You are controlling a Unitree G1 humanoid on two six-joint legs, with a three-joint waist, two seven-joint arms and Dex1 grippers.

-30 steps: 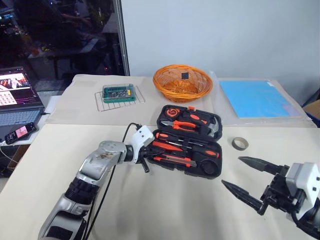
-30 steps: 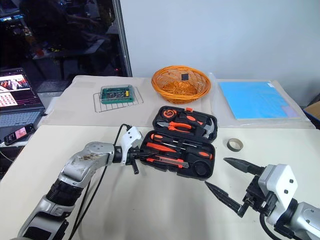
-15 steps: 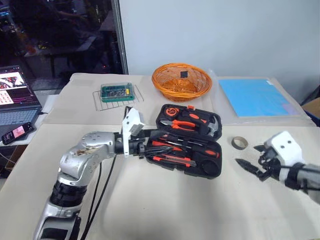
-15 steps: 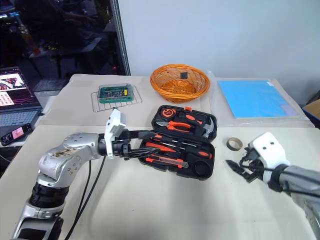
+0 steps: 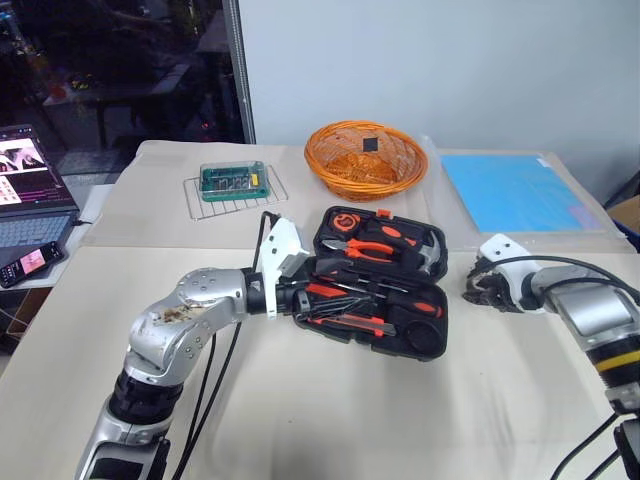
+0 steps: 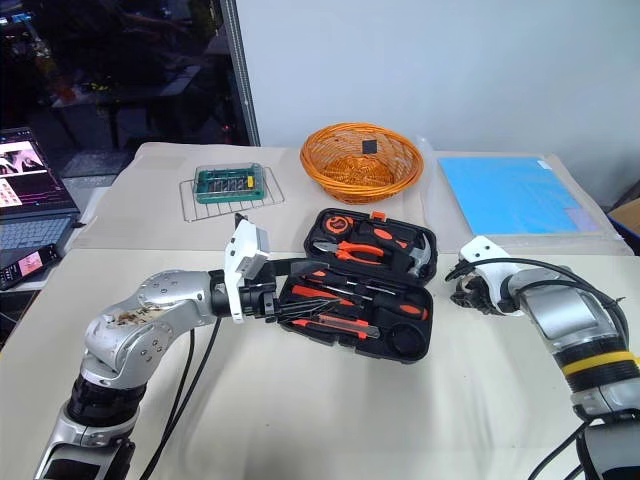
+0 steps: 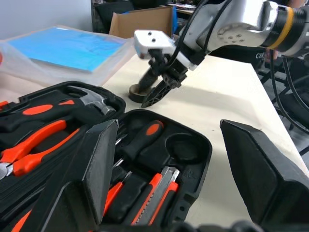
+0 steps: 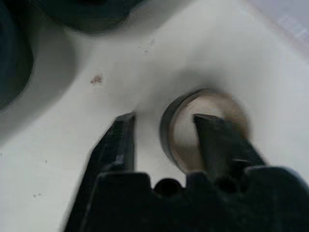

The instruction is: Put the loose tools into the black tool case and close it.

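The small beige tape roll is seen lying flat on the cream table top, directly under the tips of the right gripper, so that the thing to be taken lies straight below and ahead of that hand. In the right wrist view one black finger is placed inside the ring's hole and the other finger outside its wall, with that wall between them; a gap is left on the outer side, so the fingers are judged to be partly apart and not yet clamped on the roll. The roll, being a ring, has no long axis; only its wall has to be caught. The black moulded-plastic tool case lies open just beside the roll, toward the robot's left, with orange-and-black hand tools seated in its slots and a round recess free at the near corner closest to the roll. The left gripper is held well up over the left side of the case's near half, its fingers wide apart and nothing between them. The right arm is plainly the nearer to the roll. Bare table is seen around the roll on the sides away from the case; the short path to the case is open, though the case's raised rim would have to be cleared.
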